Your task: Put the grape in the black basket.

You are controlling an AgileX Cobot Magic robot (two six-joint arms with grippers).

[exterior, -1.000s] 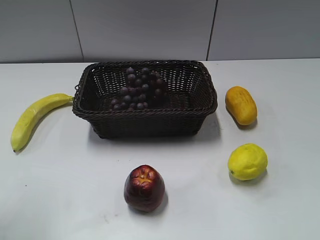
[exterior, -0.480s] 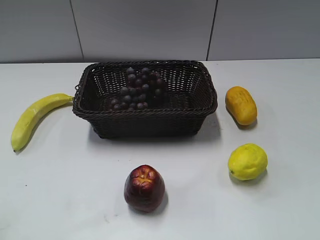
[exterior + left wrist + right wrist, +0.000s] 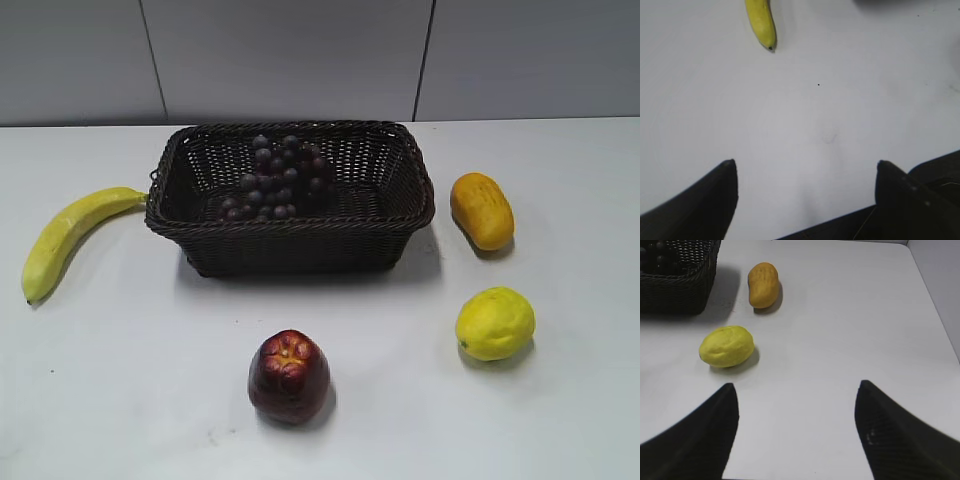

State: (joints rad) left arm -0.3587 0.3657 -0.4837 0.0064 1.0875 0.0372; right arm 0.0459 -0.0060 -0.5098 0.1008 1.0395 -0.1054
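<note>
The grape point(image 3: 277, 178), a bunch of small dark purple grapes, lies inside the black basket point(image 3: 290, 233), a dark woven wicker basket at the back middle of the table. A corner of the basket shows in the right wrist view point(image 3: 677, 287). Neither gripper shows in the exterior view. My left gripper point(image 3: 805, 167) is open and empty over bare table. My right gripper point(image 3: 796, 390) is open and empty over bare table, near the lemon.
A banana point(image 3: 68, 236) lies left of the basket; its tip shows in the left wrist view point(image 3: 761, 24). A dark red apple point(image 3: 289, 376) sits in front. An orange fruit point(image 3: 481, 210) and a yellow lemon point(image 3: 495, 323) lie to the right.
</note>
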